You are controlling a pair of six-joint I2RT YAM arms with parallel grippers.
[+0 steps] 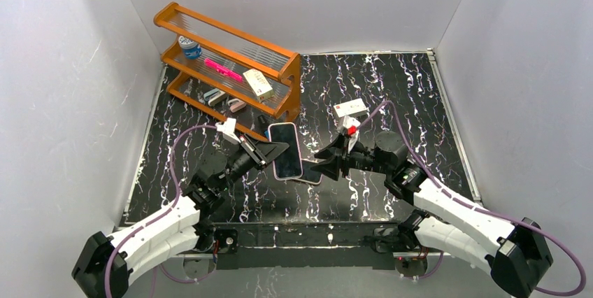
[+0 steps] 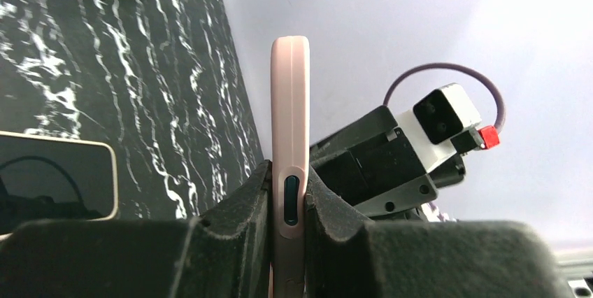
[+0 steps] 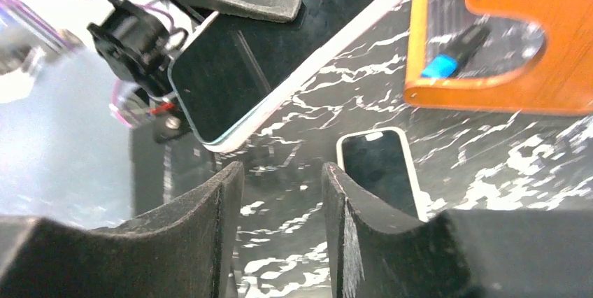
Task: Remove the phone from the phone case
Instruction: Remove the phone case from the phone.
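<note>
My left gripper [image 1: 269, 150] [image 2: 288, 179] is shut on the long edge of the pink phone case [image 1: 285, 150] [image 2: 290, 116] and holds it off the table. The case [image 3: 245, 67] shows a dark face with a pale rim in the right wrist view. The phone [image 1: 312, 175] [image 3: 381, 168] [image 2: 56, 179], dark-screened with a cream rim, lies flat on the black marbled table, partly under the raised case in the top view. My right gripper [image 1: 323, 166] [image 3: 280, 172] stands open well above the table, near the raised case, with nothing between its fingers.
An orange wooden rack [image 1: 290, 81] stands at the back left, holding a blue can [image 1: 189, 47], a pink marker [image 1: 222, 69] and a small box [image 1: 257, 83]. A white box [image 1: 349, 108] lies behind the right arm. White walls enclose the table on three sides.
</note>
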